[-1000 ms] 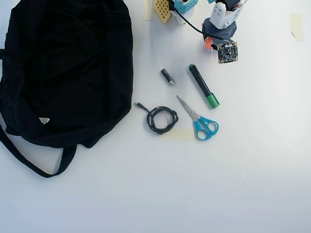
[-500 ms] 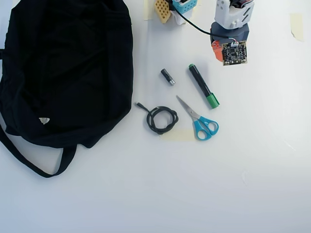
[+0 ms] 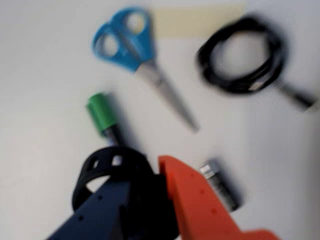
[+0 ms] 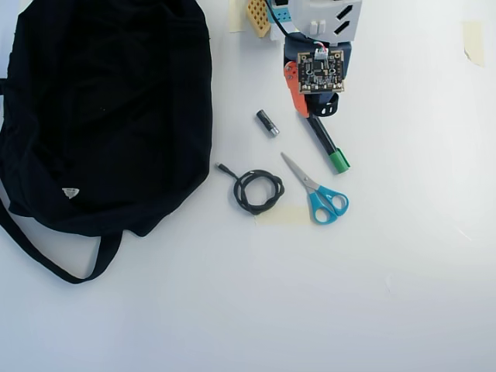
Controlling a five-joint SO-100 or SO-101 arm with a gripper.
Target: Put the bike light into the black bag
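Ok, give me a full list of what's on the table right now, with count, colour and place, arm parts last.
bag: one, black, left side of the overhead view, strap trailing to the lower left
bike light: one, black strap loop, held in the gripper above the marker
battery: one, black and silver, right of the bag
cable: one, black, coiled, below the battery
scissors: one, blue handles, right of the cable
marker: one, black with green cap, partly under the gripper
tape strips: beige, table edges and under the scissors
gripper: one, orange and dark blue fingers, shut on the bike light
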